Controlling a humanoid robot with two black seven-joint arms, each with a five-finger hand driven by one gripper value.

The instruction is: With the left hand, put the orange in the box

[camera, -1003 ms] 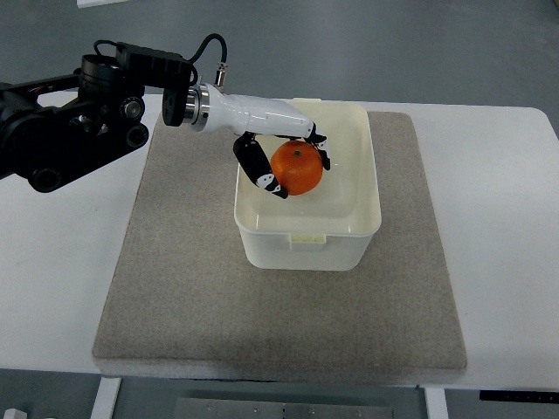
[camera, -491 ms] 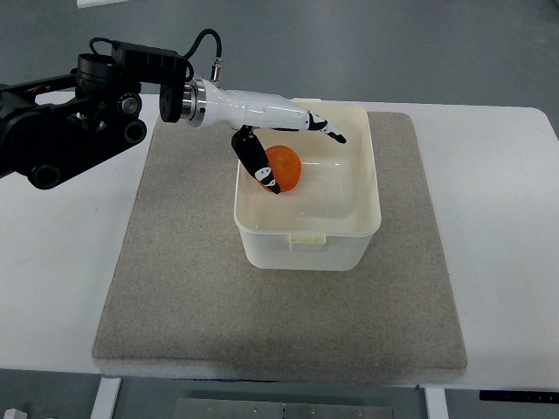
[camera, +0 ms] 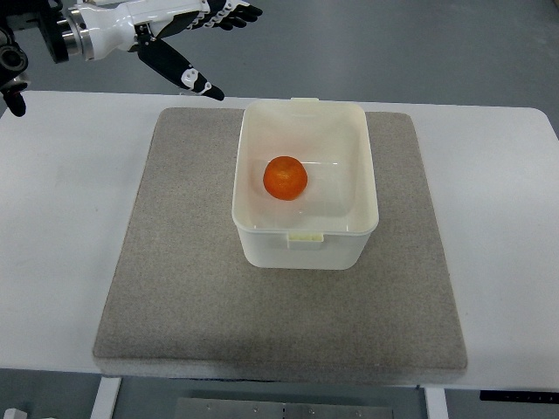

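Observation:
An orange [camera: 286, 178] lies inside the white plastic box [camera: 360, 201], near its left wall. The box stands on a grey mat [camera: 192, 279]. My left hand [camera: 210, 44] is up at the top left of the view, well away from the box, with its fingers spread and holding nothing. Its black forearm comes in from the top left corner. The right arm does not show.
The grey mat lies on a white table [camera: 61, 262]. The table's far edge runs along the top, with grey floor behind it. The box's front wall has a small tab [camera: 306, 236].
The left hand let go of the orange, which dropped into the box. The hand opened and drew back up and to the left, out of the box.

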